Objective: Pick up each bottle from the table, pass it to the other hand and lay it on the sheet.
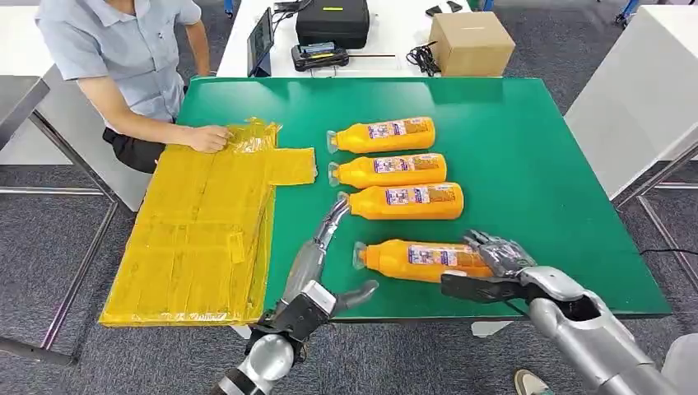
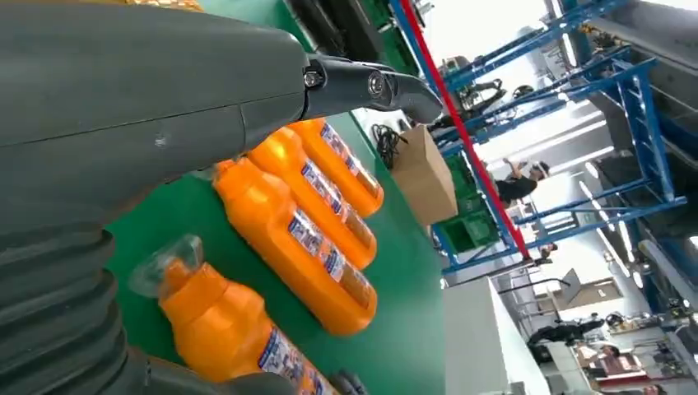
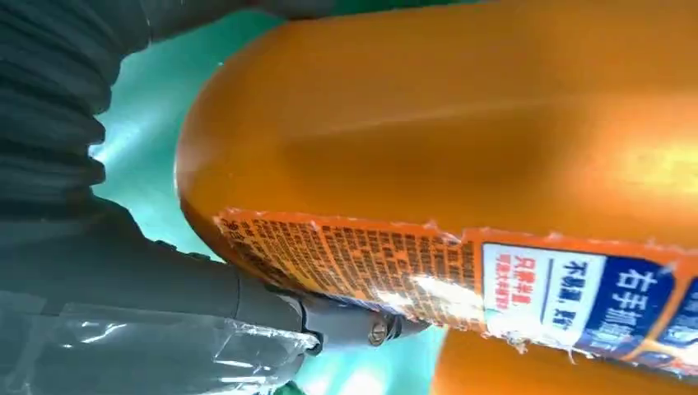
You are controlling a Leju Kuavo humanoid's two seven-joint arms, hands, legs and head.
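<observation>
showing the right hand [image 1: 500, 262] clamped around the base end of the bottle [image 1: 416, 259] nearest the table's [image 1: 568, 206] front edge; left hand [image 1: 325, 276] spread, empty; the smooth, rigid, likely heavy body suits a mid-label hold.

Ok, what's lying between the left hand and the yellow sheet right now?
In the head view, bare green table separates the left hand from the yellow sheet.

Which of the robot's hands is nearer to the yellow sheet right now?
Left. The left hand hovers over the green table just beside the yellow sheet. The right hand is farther away, wrapped around the base of the nearest bottle.
</observation>
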